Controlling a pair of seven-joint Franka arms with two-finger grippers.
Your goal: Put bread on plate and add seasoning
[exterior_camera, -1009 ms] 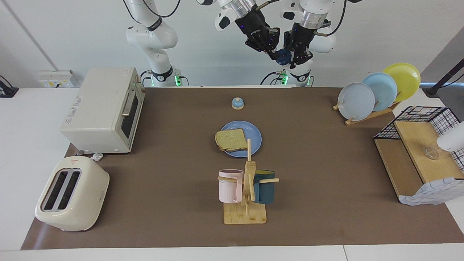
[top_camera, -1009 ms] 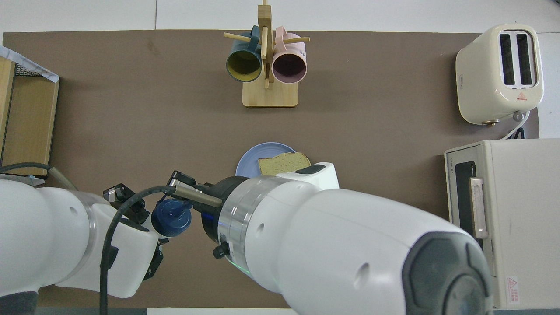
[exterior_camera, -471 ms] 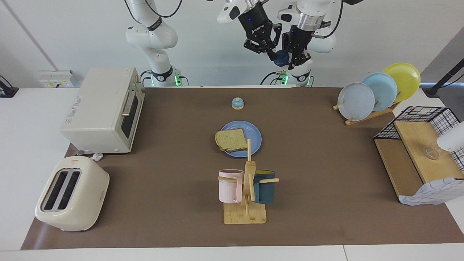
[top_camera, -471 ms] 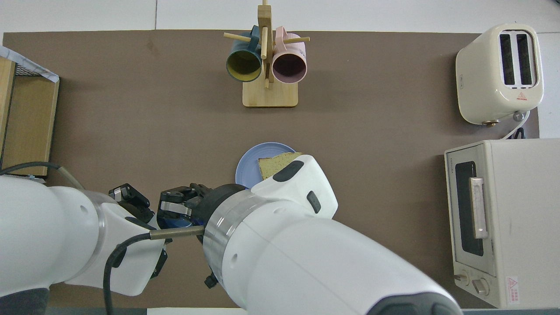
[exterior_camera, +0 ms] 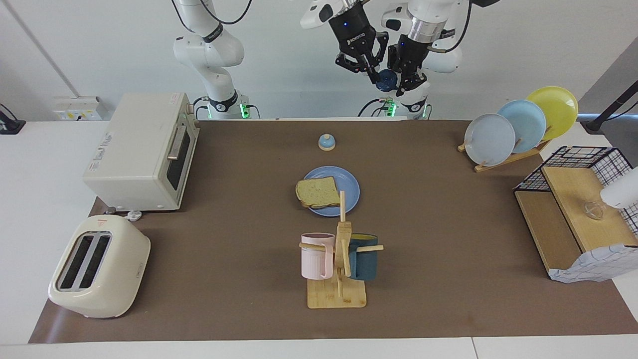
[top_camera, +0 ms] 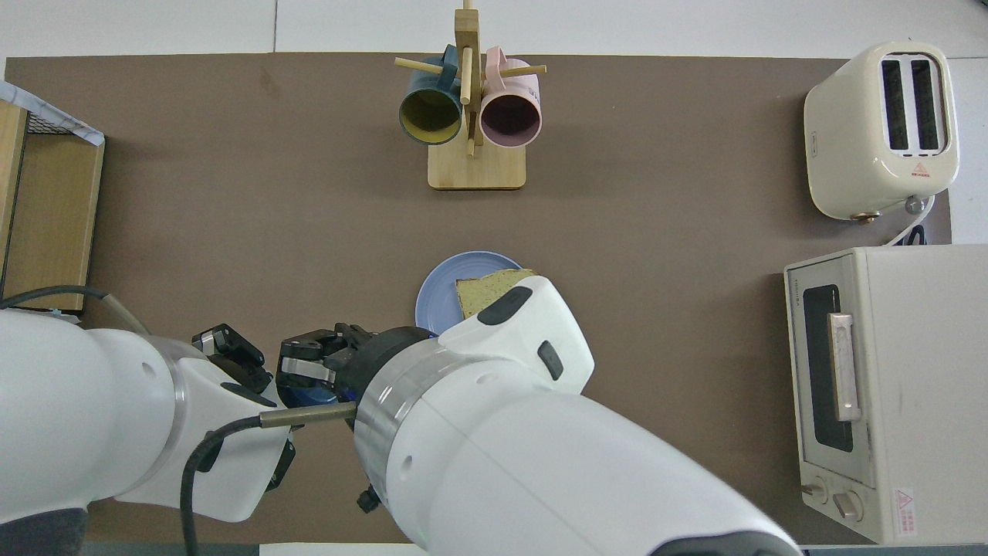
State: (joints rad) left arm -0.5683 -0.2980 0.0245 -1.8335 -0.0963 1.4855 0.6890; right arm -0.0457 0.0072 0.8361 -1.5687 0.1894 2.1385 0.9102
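The bread (exterior_camera: 317, 192) lies flat on the blue plate (exterior_camera: 347, 188) in the middle of the table, its crust overhanging the rim toward the right arm's end. From overhead the right arm hides part of the bread (top_camera: 482, 287) and plate (top_camera: 434, 298). High up at the robots' edge of the table, my left gripper (exterior_camera: 398, 84) is shut on the seasoning (exterior_camera: 385, 80), of which only the navy cap shows. My right gripper (exterior_camera: 374, 76) has reached across, and its shut fingertips rest against that cap. In the overhead view the right gripper (top_camera: 306, 371) covers most of the cap (top_camera: 310, 397).
A small bell (exterior_camera: 326, 142) sits nearer to the robots than the plate. A mug tree (exterior_camera: 342, 259) with two mugs stands farther out. A toaster oven (exterior_camera: 142, 149) and toaster (exterior_camera: 97, 267) are at the right arm's end. A plate rack (exterior_camera: 518, 127) and wire shelf (exterior_camera: 580, 214) are at the left arm's end.
Both grippers stayed at the same height with the bottle. The right gripper turned in place at the cap, which it now covers from above. Bread and plate stayed put.
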